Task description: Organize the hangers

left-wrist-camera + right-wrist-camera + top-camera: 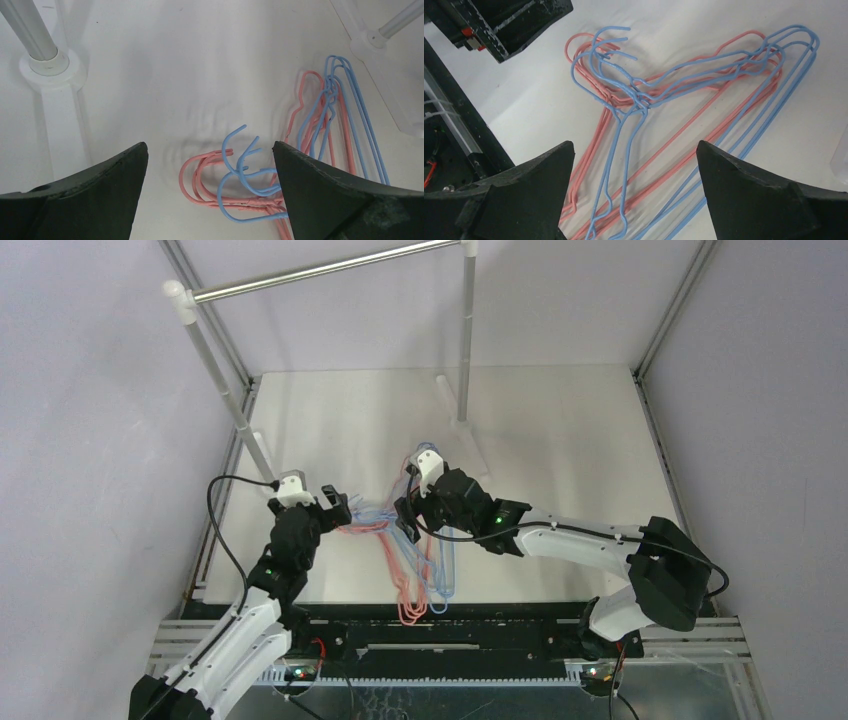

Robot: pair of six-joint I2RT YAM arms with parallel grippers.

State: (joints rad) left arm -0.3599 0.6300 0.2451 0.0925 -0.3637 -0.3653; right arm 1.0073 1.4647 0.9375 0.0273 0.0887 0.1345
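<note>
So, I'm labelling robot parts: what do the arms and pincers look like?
The left arm and right arm have white link shells, black joints, a small green light and loose black cable. The left pincer and right pincer each have two matte black wedge-shaped fingers.

No text, label, brand, number or sign can be read in any of the three views.
</note>
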